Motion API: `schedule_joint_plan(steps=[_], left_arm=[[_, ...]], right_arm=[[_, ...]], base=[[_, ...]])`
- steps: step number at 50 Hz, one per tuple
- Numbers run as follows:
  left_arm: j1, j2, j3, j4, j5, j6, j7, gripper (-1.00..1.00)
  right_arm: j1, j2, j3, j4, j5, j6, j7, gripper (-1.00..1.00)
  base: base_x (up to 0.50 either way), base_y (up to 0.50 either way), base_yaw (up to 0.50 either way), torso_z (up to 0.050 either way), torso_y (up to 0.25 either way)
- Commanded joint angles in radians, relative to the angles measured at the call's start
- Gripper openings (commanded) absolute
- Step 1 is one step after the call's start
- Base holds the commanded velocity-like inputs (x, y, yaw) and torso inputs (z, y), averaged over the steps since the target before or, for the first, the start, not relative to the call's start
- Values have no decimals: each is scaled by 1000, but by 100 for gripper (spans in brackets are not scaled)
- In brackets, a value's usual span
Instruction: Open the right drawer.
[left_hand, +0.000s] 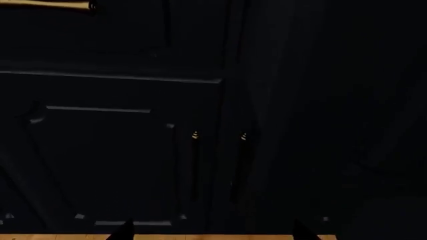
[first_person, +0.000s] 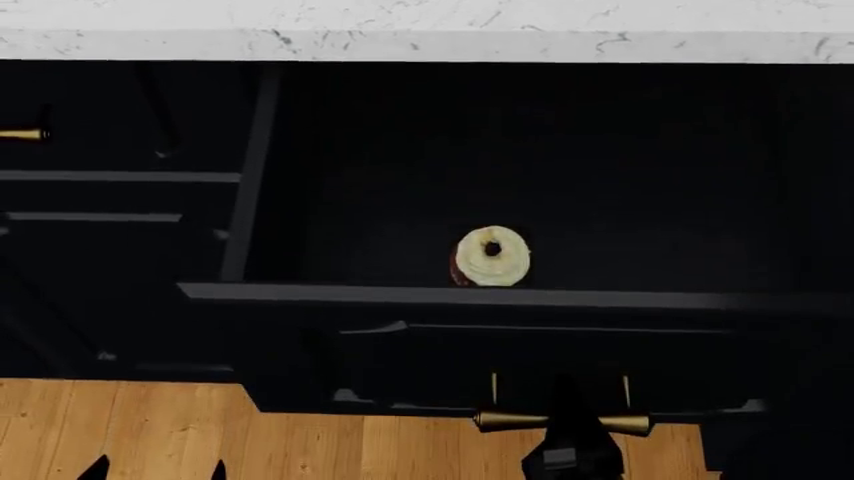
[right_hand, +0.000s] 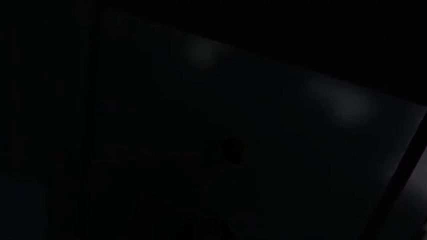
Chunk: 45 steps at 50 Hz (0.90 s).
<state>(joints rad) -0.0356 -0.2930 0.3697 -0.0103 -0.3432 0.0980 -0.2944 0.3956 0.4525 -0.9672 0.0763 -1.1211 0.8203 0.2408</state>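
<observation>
Brass handle of the right drawer is met by the right gripper; jaw state cannot be told. No writing is seen.

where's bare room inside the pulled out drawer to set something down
The wide black right drawer is open, and most of its dark floor looks bare: broad patches lie on both sides of the cream ring-shaped pastry, which sits near the front wall. It is crowded at the slim brass bar handle, where the right tool sits.
</observation>
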Motion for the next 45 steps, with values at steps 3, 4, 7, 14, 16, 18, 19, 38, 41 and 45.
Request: schedule_joint_plan(steps=[3,4,7,14,16,18,19,38,41,45], left_arm=[[-1,-3,3,3,-3,-1,-4,100],[-1,-3,3,0,-3,3,-3,100],[0,-3,3,-2,-3,5,-3,100],[-1,-4,5,-1,-5,4,-5,100],[-1,-4,6,-1,-4,5,-6,100],[0,-6,7,6,-5,-1,-9,100],[-1,-5,7,2,-4,2,-8,100],[-3,-9,13,-3,-8,6,-8,100],[-1,-9,12,-4,-8,10,-9,100],[-2,-10,13,-2,-9,9,-11,100]], right_arm=[[3,1,0,-11,-64,9,39,-100],[2,1,0,-11,-62,7,40,-100],[3,3,1,-15,-63,7,38,-100],[3,3,1,-13,-61,4,40,-100],[4,3,0,-15,-63,3,38,-100],[5,6,1,-20,-64,4,35,-100],[5,5,1,-18,-64,4,37,-100],[13,4,-6,-14,-70,-2,28,-100],[13,4,-7,-14,-72,-2,28,-100],[13,4,-7,-16,-73,-2,28,-100]], base=[[-211,0,0,0,0],[-211,0,0,20,0],[-211,0,0,0,3],[-211,0,0,0,0],[-209,0,0,0,0],[-213,0,0,0,5],[-211,0,0,0,0],[-211,0,0,0,1],[-211,0,0,0,0],[-209,0,0,3,3]])
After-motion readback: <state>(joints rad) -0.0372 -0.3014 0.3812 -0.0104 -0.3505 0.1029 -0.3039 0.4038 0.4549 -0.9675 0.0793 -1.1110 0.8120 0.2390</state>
